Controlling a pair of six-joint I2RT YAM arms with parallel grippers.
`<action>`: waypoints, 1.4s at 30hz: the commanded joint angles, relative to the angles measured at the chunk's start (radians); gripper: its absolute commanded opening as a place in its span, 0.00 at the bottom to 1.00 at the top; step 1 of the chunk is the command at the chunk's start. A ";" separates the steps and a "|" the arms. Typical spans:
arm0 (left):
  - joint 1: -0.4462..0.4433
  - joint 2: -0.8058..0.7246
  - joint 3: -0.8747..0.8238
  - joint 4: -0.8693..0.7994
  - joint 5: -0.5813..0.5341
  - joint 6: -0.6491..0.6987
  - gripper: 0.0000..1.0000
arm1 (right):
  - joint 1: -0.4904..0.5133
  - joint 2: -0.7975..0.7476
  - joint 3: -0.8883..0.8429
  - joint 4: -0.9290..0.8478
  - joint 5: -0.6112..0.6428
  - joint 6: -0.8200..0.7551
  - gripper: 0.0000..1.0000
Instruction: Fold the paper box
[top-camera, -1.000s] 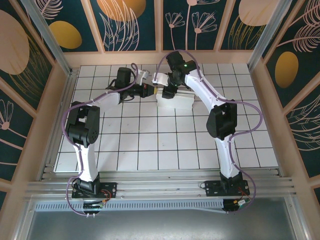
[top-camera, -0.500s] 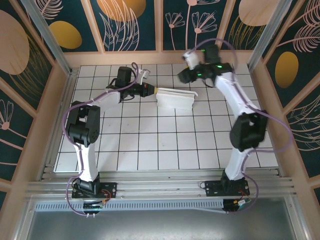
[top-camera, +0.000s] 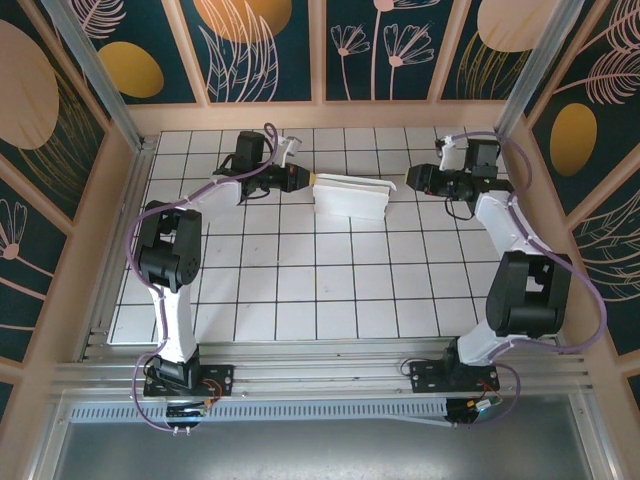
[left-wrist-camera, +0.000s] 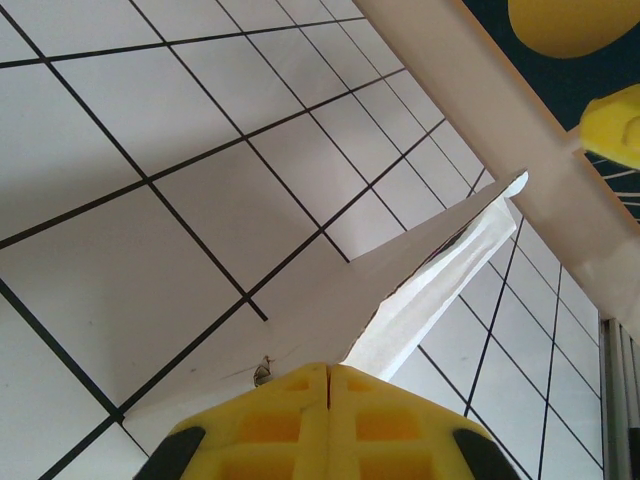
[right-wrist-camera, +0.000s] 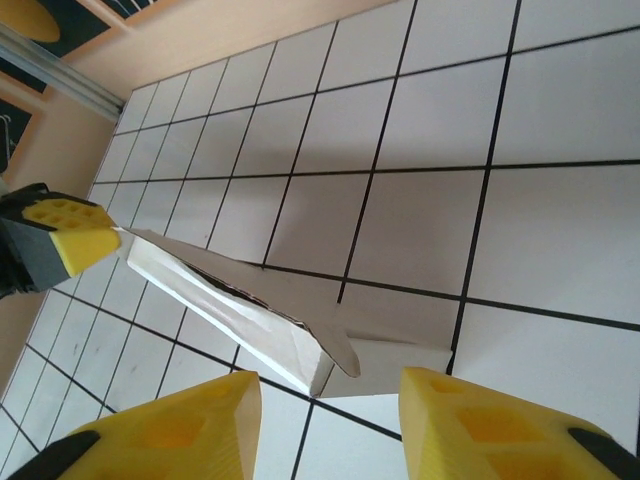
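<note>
Nearby, right fingers (right-wrist-camera: 170, 425) spread; left fingers (left-wrist-camera: 270, 430) pinch paper box (top-camera: 349, 197) on gridded table (top-camera: 300, 290).

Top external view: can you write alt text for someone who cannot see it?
The left gripper pinches the left end of a white paper box lying on the gridded table. The right gripper hovers open to the box's right, apart from it.

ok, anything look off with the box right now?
The paper box sits half-collapsed: its long wall leans over and the end flap sticks out in the air. A small crumple mark shows beside the left gripper, which is shut on its corner. Nothing else stands out.
</note>
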 joint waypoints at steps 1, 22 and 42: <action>-0.013 0.033 -0.007 -0.083 -0.034 0.003 0.00 | 0.028 0.044 0.005 0.029 -0.032 -0.040 0.34; -0.013 0.030 -0.008 -0.087 -0.034 0.003 0.00 | 0.096 0.138 0.066 0.041 0.002 -0.068 0.16; -0.014 0.037 -0.013 -0.084 -0.019 -0.014 0.00 | 0.128 0.126 0.001 0.075 0.083 -0.014 0.00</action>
